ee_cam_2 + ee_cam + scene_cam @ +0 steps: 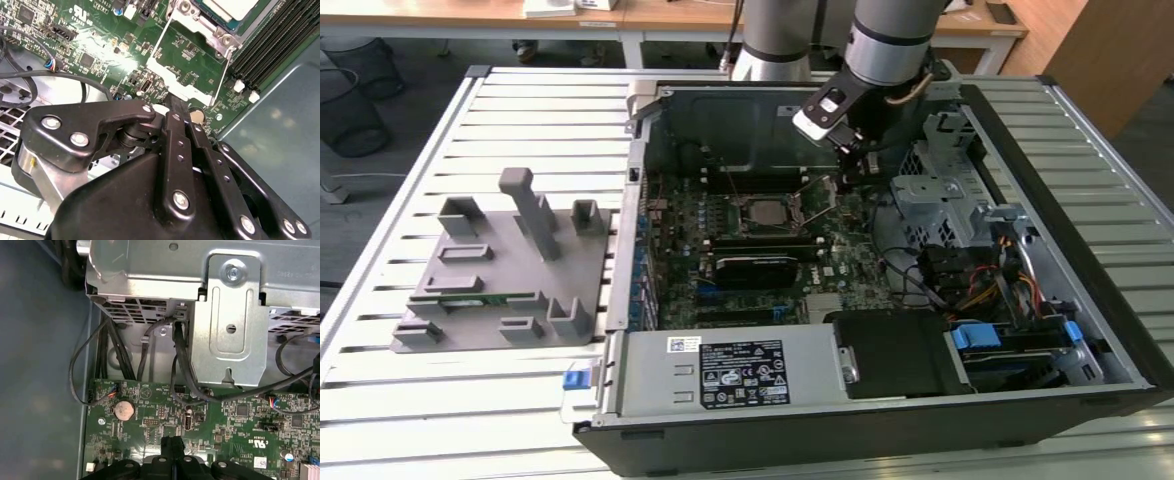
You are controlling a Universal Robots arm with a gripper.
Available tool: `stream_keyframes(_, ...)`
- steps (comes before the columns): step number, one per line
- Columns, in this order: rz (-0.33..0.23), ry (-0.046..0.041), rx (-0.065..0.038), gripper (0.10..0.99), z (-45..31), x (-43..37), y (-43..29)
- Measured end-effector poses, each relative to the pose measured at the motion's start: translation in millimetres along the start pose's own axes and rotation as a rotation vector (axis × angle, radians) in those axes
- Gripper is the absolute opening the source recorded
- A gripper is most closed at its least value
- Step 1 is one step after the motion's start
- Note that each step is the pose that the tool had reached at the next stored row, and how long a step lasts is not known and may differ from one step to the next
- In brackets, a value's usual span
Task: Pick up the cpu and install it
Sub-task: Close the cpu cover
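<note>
Silvery cpu (767,212) lies in its socket (216,31), at eight o'clock from your gripper (854,182) in the exterior view. Fingers (176,120) are pinched together, empty; move gently beside the open load frame (187,91).

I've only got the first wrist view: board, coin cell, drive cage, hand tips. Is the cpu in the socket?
Observer: Yes. In the second wrist view the cpu lies in the socket, silvery top up.
Operator: Retention frame down over it?
Observer: No. The metal frame is swung off to the side and does not cover the cpu.
Operator: Where's the hand in the case?
Observer: In the exterior view the hand is down inside the case, just to the exterior view's right of the socket.
</note>
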State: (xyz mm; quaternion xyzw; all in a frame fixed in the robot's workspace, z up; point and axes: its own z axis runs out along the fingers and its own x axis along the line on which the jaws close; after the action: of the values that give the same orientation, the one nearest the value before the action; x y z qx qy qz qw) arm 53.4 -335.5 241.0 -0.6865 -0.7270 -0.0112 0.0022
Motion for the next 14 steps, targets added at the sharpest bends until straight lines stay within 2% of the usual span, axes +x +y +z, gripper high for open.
stream_keyframes(5,0.000,0.0012,0.000,0.106,-5.2,0.5,-4.1)
stream_keyframes(14,0.000,0.0018,0.000,0.106,-7.0,1.5,-18.9)
